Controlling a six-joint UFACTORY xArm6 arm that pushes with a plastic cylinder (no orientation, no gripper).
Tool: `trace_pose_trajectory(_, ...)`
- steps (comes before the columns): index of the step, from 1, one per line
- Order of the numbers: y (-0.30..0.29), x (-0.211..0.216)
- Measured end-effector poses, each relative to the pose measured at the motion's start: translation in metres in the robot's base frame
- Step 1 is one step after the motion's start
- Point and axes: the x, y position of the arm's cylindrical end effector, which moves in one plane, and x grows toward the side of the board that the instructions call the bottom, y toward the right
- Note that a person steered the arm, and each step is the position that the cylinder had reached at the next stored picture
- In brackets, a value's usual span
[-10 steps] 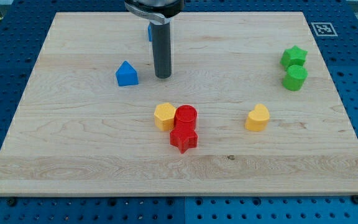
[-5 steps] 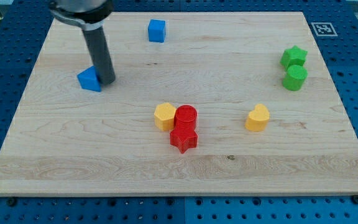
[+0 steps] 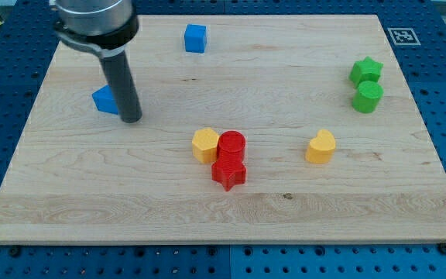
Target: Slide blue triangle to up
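Note:
The blue triangle (image 3: 104,99) lies on the wooden board (image 3: 223,225) at the view's left, partly hidden behind my rod. My tip (image 3: 132,119) rests on the board just to the right of and slightly below the triangle, close to it or touching it. A blue cube (image 3: 196,37) sits near the view's top edge, to the right of the triangle.
A yellow block (image 3: 205,144), a red cylinder (image 3: 231,144) and a red star-like block (image 3: 228,171) cluster at the middle. A yellow heart-shaped block (image 3: 321,146) lies to their right. A green star (image 3: 366,71) and a green cylinder (image 3: 368,97) stand at the right.
My tip swept left from the board's middle top, pushing the blue triangle left, and has now dropped slightly toward the view's bottom beside it.

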Motion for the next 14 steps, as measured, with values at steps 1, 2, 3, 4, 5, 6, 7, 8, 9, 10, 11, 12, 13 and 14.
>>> trace_pose_trajectory(1,-0.028,0.005)
trace_pose_trajectory(2,-0.028,0.005)
trace_pose_trajectory(3,-0.038,-0.008)
trace_pose_trajectory(4,-0.055,-0.023)
trace_pose_trajectory(5,-0.060,-0.034)
trace_pose_trajectory(6,-0.060,-0.033)
trace_pose_trajectory(7,-0.045,-0.008)
trace_pose_trajectory(8,-0.038,-0.003)
trace_pose_trajectory(9,-0.012,-0.003)
trace_pose_trajectory(10,0.012,-0.003)
trace_pose_trajectory(11,0.040,-0.003)
trace_pose_trajectory(12,0.057,-0.003)
trace_pose_trajectory(13,0.050,-0.007)
trace_pose_trajectory(14,0.016,-0.010)
